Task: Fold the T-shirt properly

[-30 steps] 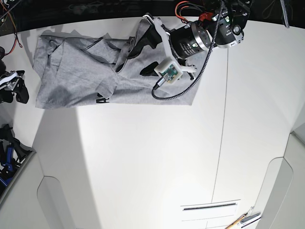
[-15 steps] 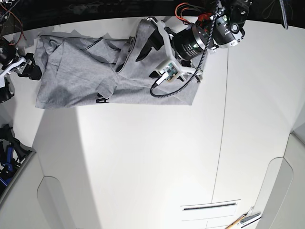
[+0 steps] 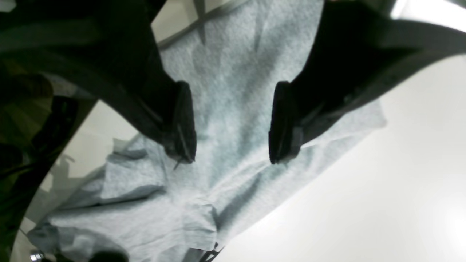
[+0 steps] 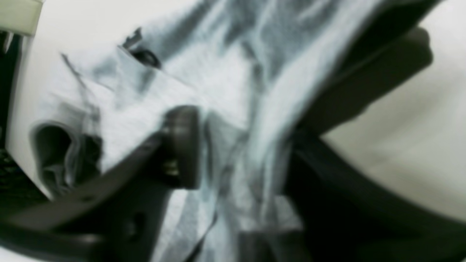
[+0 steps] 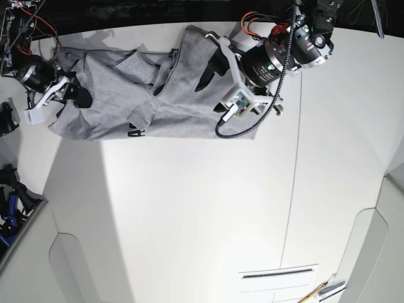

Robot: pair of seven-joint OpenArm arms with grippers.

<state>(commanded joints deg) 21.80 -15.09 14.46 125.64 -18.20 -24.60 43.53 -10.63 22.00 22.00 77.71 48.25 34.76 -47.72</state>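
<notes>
The light grey T-shirt (image 5: 158, 95) lies crumpled and partly folded along the table's back edge, with black lettering (image 5: 136, 131) showing at its front hem. My left gripper (image 5: 207, 68) hovers open over the shirt's right part. In the left wrist view its fingers (image 3: 182, 123) stand wide apart above the grey cloth (image 3: 233, 91). My right gripper (image 5: 74, 96) is over the shirt's left edge. The right wrist view is blurred. There the right gripper (image 4: 240, 153) is open, and a ridge of the T-shirt (image 4: 225, 83) runs between its jaws.
The white table (image 5: 189, 221) has a seam (image 5: 293, 189) running front to back and a slot (image 5: 278, 273) near the front. A tool (image 5: 322, 291) lies at the front right. Dark gear (image 5: 7, 120) and cables sit off the table's left edge.
The right arm has swung in from the left edge onto the shirt's left side. The left arm has shifted a little to the right, still open over the shirt.
</notes>
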